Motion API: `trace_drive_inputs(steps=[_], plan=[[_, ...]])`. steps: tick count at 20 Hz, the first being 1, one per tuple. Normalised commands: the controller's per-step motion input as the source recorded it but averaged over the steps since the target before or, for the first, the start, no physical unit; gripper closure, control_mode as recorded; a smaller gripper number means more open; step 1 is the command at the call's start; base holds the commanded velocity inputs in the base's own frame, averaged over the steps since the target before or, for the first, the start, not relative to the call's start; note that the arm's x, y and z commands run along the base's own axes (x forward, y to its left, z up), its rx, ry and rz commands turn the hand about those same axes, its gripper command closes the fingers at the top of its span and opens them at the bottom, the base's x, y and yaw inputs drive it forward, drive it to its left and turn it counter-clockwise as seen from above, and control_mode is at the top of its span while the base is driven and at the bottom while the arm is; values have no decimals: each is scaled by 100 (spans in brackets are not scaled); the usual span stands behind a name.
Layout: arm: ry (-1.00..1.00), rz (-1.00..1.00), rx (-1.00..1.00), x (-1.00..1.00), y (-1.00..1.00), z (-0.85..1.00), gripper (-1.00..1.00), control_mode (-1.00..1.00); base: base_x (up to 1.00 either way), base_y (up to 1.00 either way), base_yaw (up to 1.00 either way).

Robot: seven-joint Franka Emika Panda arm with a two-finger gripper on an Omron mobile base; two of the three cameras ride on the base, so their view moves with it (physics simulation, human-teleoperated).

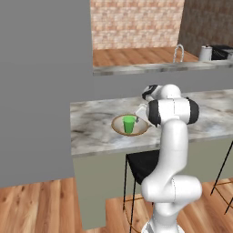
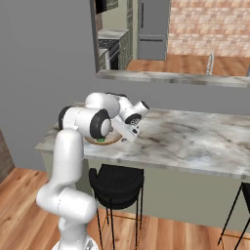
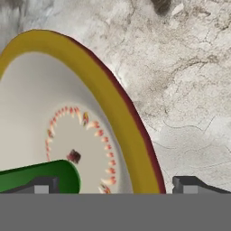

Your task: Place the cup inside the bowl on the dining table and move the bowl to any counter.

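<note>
While the cup (image 1: pixel 129 124) stands upright inside the bowl (image 1: pixel 119 128), the first half of the task reads as done; the step in hand is taking hold of the bowl. Bowl sits on the marble desk (image 1: pixel 91 123), toward its left end, a black stool (image 1: pixel 141 164) tucked below the near edge.

Claw (image 3: pixel 110 182): jaws spread wide, the bowl's rim between them. In the hand view the finger tips straddle the bowl's right rim, one tip (image 3: pixel 43 184) over the inside next to the cup, the other (image 3: pixel 191 184) outside over bare marble. Contact with the rim cannot be told.

Judgement for a clean grasp: keep the rim centred between the tips, lower until both pads overlap the wall, then close firmly. Inner tip sits near the cup, so avoid nudging it. Lift level and slowly, since a one-sided rim grip will let a wide shallow bowl tilt and tip the cup. The far counter (image 1: pixel 150 67) with the faucet (image 1: pixel 178 53) looks like a candidate destination.
</note>
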Motion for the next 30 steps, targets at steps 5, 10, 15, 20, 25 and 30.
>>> trace_drive_inputs(steps=[5,10,15,20,25,30], plan=[[0,0,0,0,0,0,-100,-100,0,0,0],[0,0,0,0,0,0,100,-100,0,0,0],[0,0,0,0,0,0,100,-100,0,0,0],[0,0,0,0,0,0,100,-100,0,0,0],[-2,0,2,0,0,0,100,-100,0,0,0],[-14,0,9,-12,0,7,100,-100,0,0,0]])
